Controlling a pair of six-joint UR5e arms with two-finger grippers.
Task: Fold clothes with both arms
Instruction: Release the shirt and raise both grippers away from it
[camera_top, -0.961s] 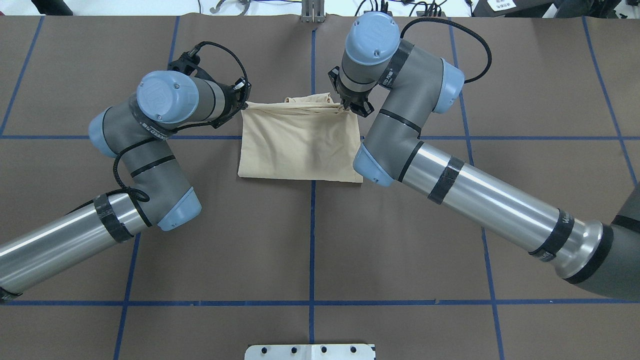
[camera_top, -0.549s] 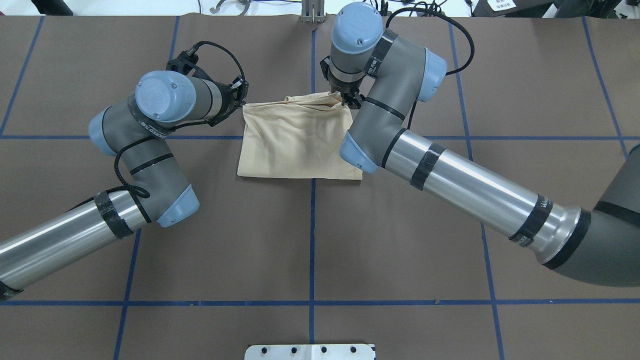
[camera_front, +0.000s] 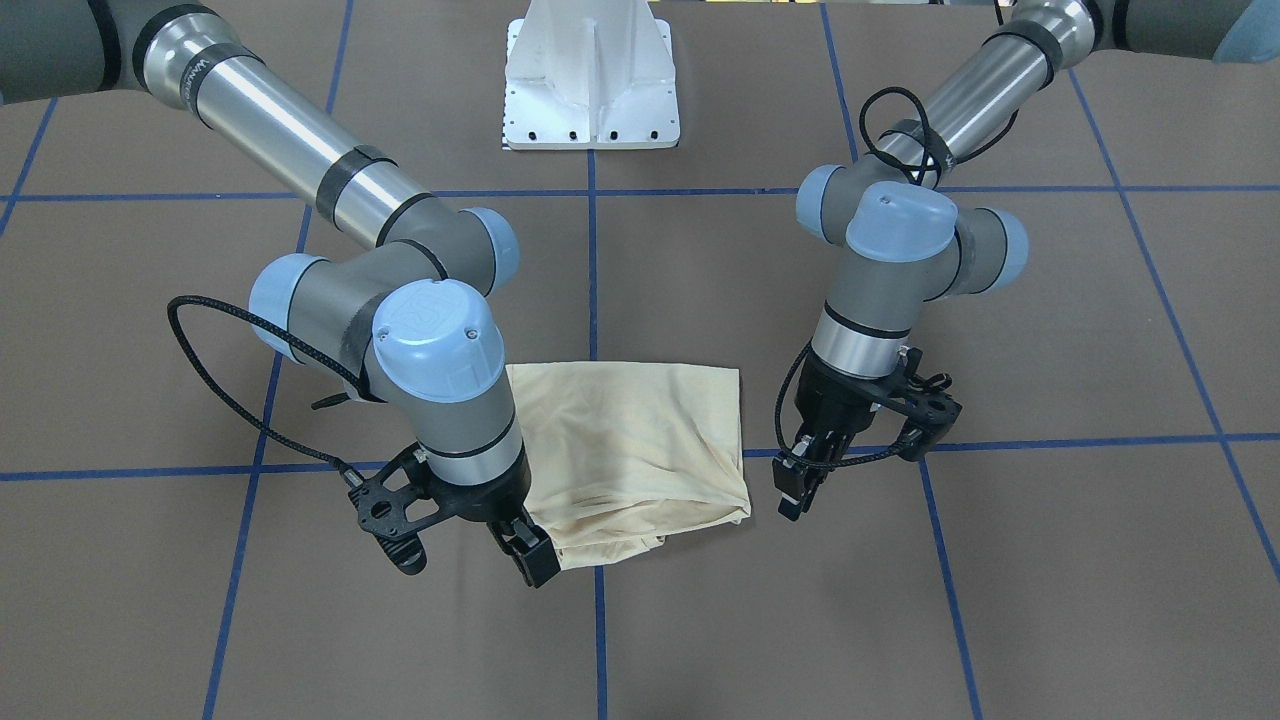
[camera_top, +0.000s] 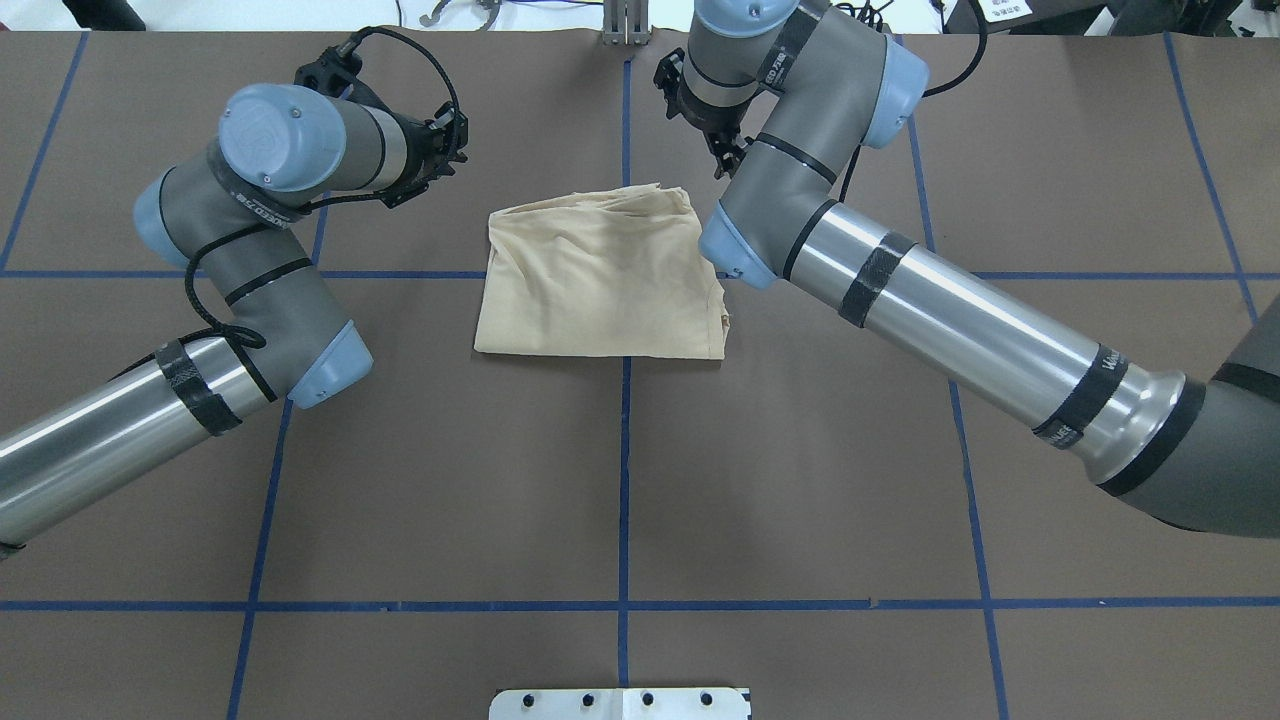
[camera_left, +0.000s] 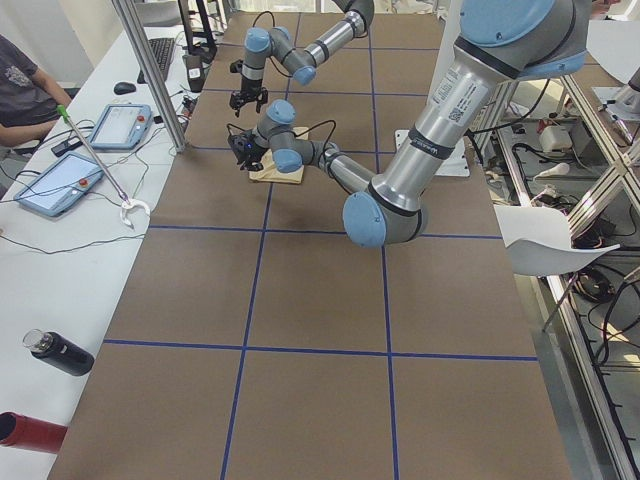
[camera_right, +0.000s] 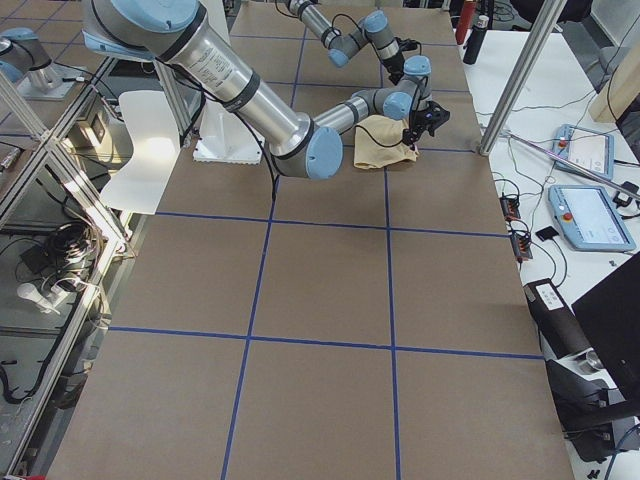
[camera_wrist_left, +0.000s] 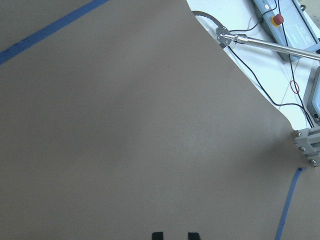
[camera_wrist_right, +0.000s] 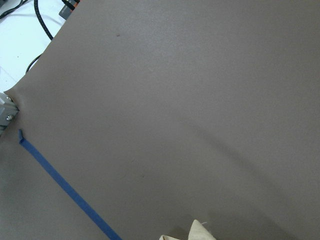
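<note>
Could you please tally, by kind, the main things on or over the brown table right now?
Folded shirt: 1
Robot arms: 2 (left arm, right arm)
Claws: 2 (left claw, right claw)
White base: 1
Total: 6

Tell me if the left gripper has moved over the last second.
Yes. Overhead, the left gripper has left the far corner of the shirt, shifting farther beyond the horizontal blue tape line and toward the view's left.
</note>
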